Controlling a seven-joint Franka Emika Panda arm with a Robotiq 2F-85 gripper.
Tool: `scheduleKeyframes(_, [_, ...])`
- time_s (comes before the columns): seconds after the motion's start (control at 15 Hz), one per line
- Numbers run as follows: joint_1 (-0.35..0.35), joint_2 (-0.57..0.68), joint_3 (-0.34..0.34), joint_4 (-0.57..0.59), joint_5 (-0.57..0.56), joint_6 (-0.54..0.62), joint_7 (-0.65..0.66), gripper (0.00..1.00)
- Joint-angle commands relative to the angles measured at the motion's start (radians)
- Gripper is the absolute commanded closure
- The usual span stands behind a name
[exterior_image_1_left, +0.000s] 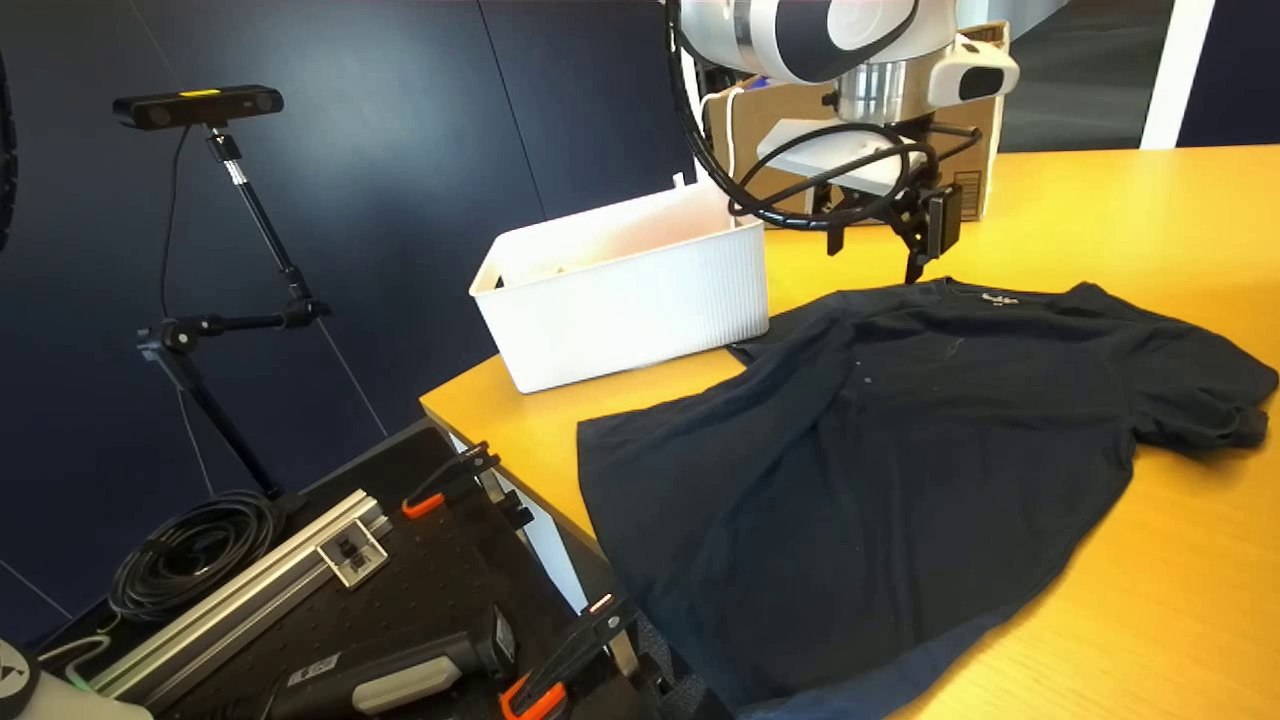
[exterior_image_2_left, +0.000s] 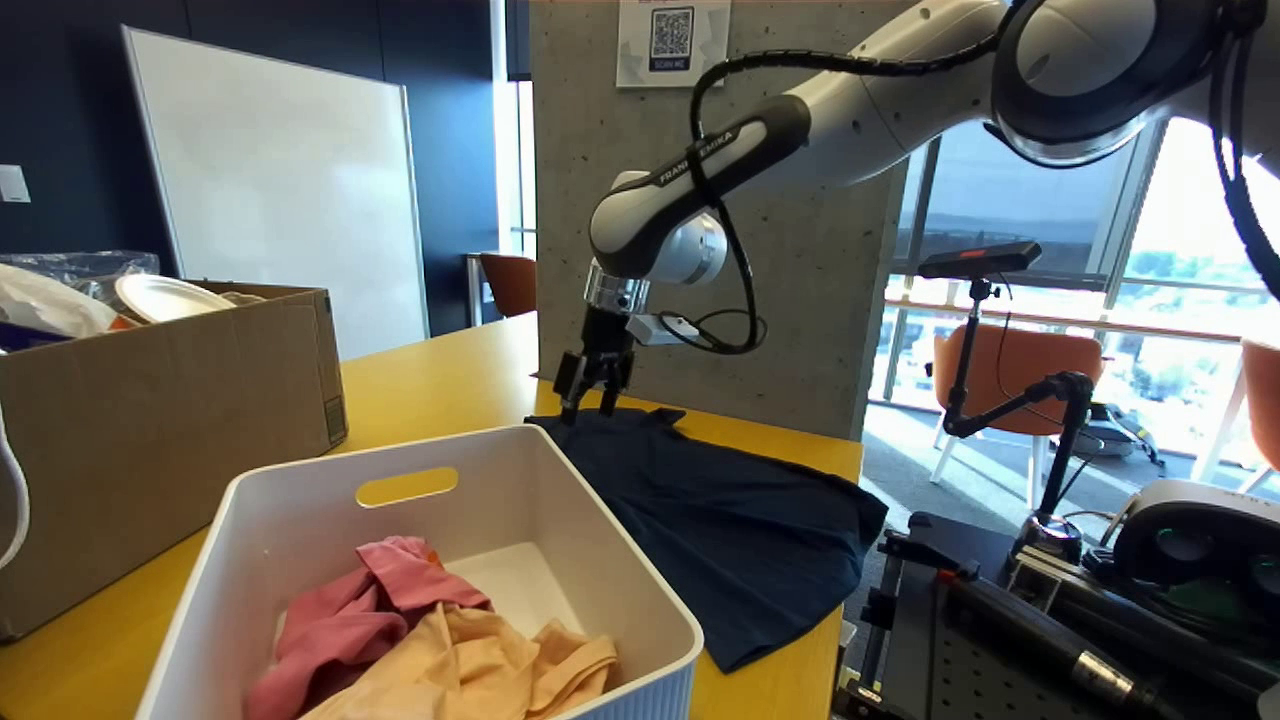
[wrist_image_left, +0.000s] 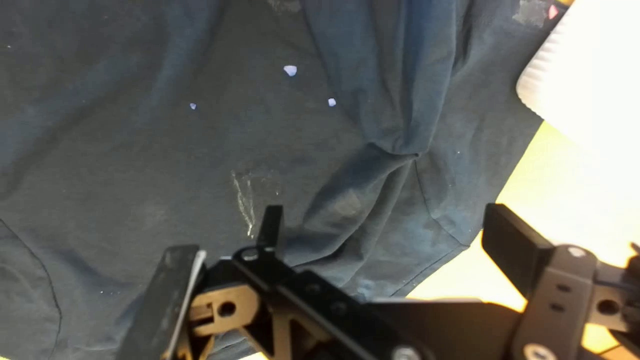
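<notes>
My gripper (exterior_image_1_left: 873, 258) is open and empty, pointing down above the shoulder and collar end of a dark navy T-shirt (exterior_image_1_left: 960, 450). In an exterior view the gripper (exterior_image_2_left: 588, 410) is over the upper part of the shirt (exterior_image_2_left: 720, 520). In the wrist view the gripper's fingers (wrist_image_left: 382, 220) stand wide apart, with a creased sleeve of the shirt (wrist_image_left: 150, 150) and bare table seen between them. The fingers appear apart from the cloth. The shirt lies spread on the table, one lower side draping over the edge, with folds and small pale specks.
A white bin (exterior_image_1_left: 640, 320) stands beside the shirt, partly over a sleeve. It holds a pink cloth (exterior_image_2_left: 350, 620) and a peach cloth (exterior_image_2_left: 460, 660). A full cardboard box (exterior_image_2_left: 180, 430) stands behind. A concrete pillar (exterior_image_2_left: 700, 250) and a black cart (exterior_image_1_left: 430, 580) adjoin the table.
</notes>
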Motion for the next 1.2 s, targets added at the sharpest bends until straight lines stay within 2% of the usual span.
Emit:
scheduleKeyframes(0.0, [0.017, -0.026, -0.017, -0.017, -0.002, -0.007, -0.003, 0.0])
scheduleKeyframes(0.53, [0.016, -0.01, -0.017, 0.002, 0.007, -0.004, -0.005, 0.0])
scheduleKeyframes(0.8, [0.021, 0.046, -0.047, 0.101, -0.012, -0.015, 0.023, 0.0])
scheduleKeyframes(1.13, [-0.014, 0.131, -0.077, 0.213, -0.018, -0.112, -0.002, 0.0])
